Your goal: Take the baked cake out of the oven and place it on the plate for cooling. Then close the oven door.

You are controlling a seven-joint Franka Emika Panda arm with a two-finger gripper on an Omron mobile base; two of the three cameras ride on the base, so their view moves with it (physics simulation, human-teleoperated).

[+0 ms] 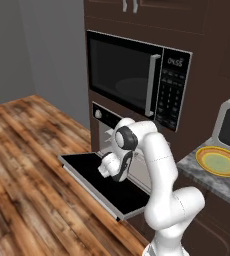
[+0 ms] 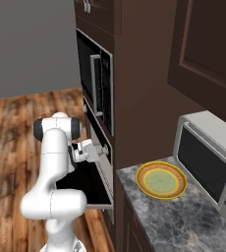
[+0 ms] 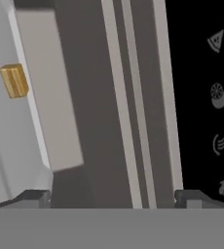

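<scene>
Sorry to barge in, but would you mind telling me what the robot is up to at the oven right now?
The white arm is reaching into the oven, whose oven door hangs open. Its gripper is open and empty, pointed into the cavity, where the baked cake sits off to one side in the hand view, not yet grasped. The plate waits on the grey counter, beside a small grey countertop box. A black microwave sits above the oven.

The oven (image 1: 104, 131), steel-grey with a black control strip, stands open, its black-glass oven door (image 1: 99, 179) dropped flat. The small golden-brown baked cake (image 3: 13, 80) sits inside the oven on a pale surface. Right of the oven, the orange-rimmed plate (image 2: 145, 173) lies flat, holding nothing.
</scene>
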